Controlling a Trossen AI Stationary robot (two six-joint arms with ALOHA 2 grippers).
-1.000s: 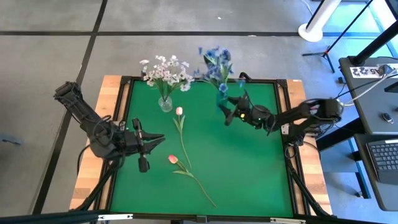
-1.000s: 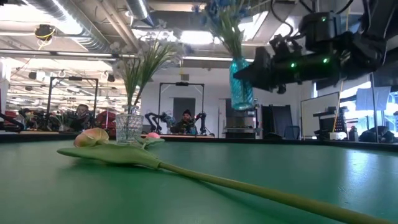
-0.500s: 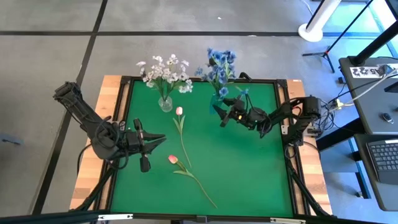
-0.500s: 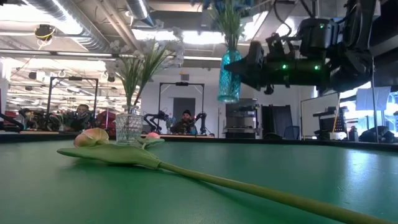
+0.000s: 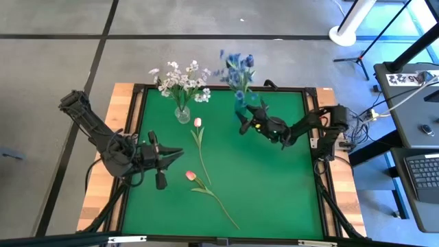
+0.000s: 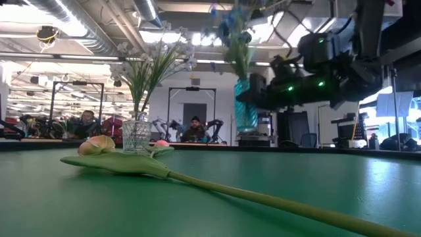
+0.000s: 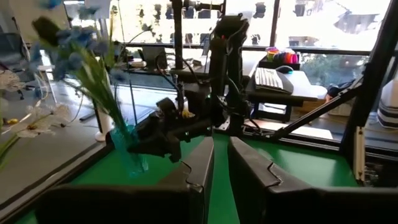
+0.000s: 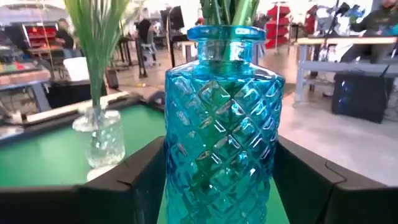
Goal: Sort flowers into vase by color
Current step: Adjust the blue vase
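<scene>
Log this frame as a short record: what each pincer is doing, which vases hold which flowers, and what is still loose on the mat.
right pincer: closed around the blue vase, at the mat's back edge
left pincer: shut, empty, above the mat's left side
blue vase contents: blue flowers
clear vase: white flowers, standing at the back of the mat
loose on green mat: two pink tulips, lying flat

Robotics lab: rigs, workbenches, exposed ceiling ducts.
</scene>
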